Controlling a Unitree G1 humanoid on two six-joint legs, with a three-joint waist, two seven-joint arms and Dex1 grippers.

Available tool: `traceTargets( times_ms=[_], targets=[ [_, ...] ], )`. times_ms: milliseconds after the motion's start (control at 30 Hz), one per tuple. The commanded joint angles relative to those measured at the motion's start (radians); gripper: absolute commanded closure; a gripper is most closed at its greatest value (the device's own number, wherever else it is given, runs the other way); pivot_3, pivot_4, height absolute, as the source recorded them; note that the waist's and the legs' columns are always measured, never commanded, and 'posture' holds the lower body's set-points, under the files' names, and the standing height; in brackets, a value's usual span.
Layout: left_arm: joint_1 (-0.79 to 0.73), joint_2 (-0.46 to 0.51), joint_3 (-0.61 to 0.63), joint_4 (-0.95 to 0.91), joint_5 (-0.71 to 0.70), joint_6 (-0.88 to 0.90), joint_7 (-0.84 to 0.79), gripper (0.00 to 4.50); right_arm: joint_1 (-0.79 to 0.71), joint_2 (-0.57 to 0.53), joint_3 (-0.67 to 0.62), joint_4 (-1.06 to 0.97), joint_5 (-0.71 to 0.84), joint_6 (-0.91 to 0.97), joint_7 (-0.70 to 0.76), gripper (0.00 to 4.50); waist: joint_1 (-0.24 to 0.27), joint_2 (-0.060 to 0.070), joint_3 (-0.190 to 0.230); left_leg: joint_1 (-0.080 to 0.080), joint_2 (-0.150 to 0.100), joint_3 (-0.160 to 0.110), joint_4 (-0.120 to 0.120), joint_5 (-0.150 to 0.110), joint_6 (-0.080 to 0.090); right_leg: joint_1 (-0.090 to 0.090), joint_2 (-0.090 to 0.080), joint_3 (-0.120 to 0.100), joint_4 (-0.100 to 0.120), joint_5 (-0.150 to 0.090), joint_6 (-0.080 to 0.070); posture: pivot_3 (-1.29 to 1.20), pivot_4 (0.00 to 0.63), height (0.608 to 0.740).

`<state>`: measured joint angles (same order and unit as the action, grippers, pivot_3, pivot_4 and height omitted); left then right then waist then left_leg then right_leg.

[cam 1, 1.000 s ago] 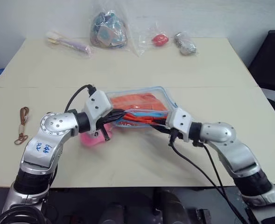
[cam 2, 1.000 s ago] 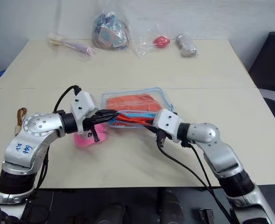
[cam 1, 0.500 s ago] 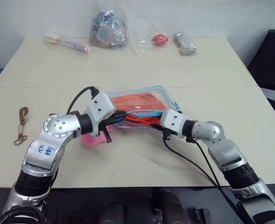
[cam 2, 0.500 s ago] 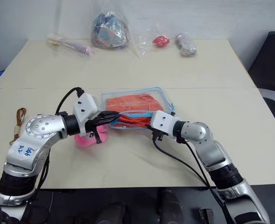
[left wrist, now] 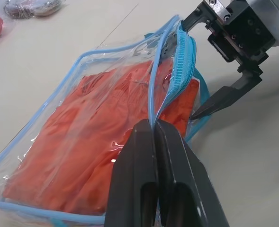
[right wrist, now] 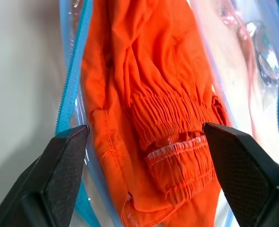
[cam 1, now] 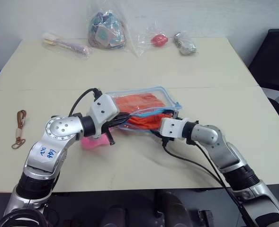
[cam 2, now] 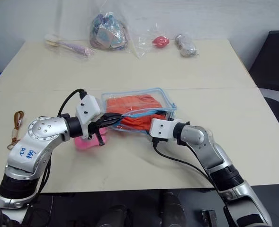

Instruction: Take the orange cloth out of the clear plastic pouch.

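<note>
The pouch [cam 1: 144, 106] lies in the middle of the table [cam 1: 130, 71], with the cloth [cam 1: 141, 105] inside it. The left hand [left wrist: 154, 137] is at its left end, the right hand [right wrist: 146, 156] at its front right opening. A plush toy [cam 1: 93, 142] lies left of the pouch. Several bags [cam 1: 106, 30] lie along the far edge. A cord [cam 1: 20, 128] lies far left.

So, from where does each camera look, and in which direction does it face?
Head stereo pair: looks forward and down at the beige table; both arms show.
Left wrist view: looks along the shut left gripper, pinching the clear plastic pouch with blue zipper trim; the right gripper shows.
Right wrist view: between its open fingers, the bright orange cloth.
All share pouch and cloth.
</note>
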<state>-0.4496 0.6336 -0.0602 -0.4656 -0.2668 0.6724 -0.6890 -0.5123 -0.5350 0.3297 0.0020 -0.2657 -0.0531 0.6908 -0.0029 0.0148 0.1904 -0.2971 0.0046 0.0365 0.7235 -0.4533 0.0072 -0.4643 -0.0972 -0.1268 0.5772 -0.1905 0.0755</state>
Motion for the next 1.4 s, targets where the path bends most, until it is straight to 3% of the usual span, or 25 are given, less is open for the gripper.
traceTargets(
  times_ms=[33,567,667,1000,1400],
  targets=[
    [0.0,-0.012,-0.003,-0.06,-0.016,0.0,0.01,4.5,-0.036,0.009,0.024,0.013,-0.065,-0.051,-0.033,0.52,-0.001,0.0,0.0,0.0,0.0,0.0,0.0,0.0,0.0,0.0,0.0,0.0,0.0,0.0,0.0,0.0,0.15,0.74],
    [0.004,-0.036,-0.015,-0.08,-0.021,0.027,0.03,4.5,-0.225,0.084,0.203,0.292,-0.398,-0.195,-0.187,0.52,-0.006,0.0,-0.001,0.0,0.001,0.0,0.0,0.0,0.0,0.0,0.0,0.0,0.0,0.0,0.0,0.0,0.15,0.74],
    [0.004,-0.037,-0.015,-0.076,-0.02,0.026,0.032,4.5,-0.228,0.104,0.209,0.323,-0.398,-0.202,-0.186,1.03,-0.011,0.0,-0.001,0.0,0.001,0.0,0.0,0.0,0.0,0.001,0.0,0.0,0.001,0.0,0.0,0.0,0.15,0.74],
    [0.004,-0.048,-0.016,-0.053,-0.009,0.026,0.052,4.5,-0.178,0.074,0.179,0.237,-0.371,-0.227,-0.147,4.48,-0.016,0.0,-0.001,0.0,0.001,-0.002,0.0,0.0,0.0,0.0,-0.001,-0.001,0.0,0.0,0.0,0.0,0.15,0.74],
    [-0.093,-0.134,-0.022,0.049,0.007,0.046,0.123,4.5,-0.063,-0.052,0.189,0.072,-0.419,-0.313,-0.126,4.48,-0.002,-0.001,-0.001,0.0,0.0,-0.002,0.0,0.0,0.0,0.001,-0.001,-0.001,-0.001,0.0,0.0,0.0,0.15,0.74]
  ],
)
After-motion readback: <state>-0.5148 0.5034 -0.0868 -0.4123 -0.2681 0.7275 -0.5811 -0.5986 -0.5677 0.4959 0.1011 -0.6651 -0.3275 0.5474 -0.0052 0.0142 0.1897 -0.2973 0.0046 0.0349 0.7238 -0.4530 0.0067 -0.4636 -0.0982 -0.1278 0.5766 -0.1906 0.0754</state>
